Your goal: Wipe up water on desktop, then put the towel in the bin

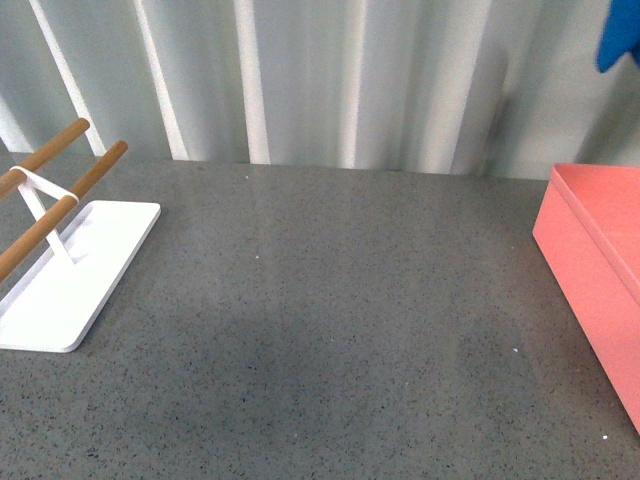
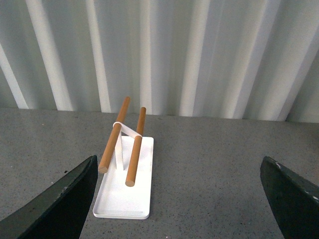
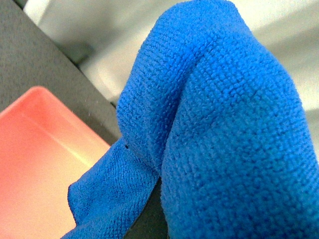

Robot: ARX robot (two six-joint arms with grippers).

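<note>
The left gripper (image 2: 174,209) is spread wide above the desktop (image 1: 330,330) and holds nothing. The towel (image 1: 620,35) hangs aloft, apparently over the bin (image 1: 590,270) at far right. Cloth hides the right gripper, which grips the towel.

Your front view looks down from above across the dark grey speckled desktop (image 1: 320,330), with the white flat rack with wooden rods (image 1: 90,270) at its left. Your left wrist view sits low, facing that rack end-on, so both share it. Your right wrist view, far right of the rack, sits very close to the bright blue microfibre towel (image 3: 219,124) over the salmon-pink plastic bin (image 3: 35,149).
</note>
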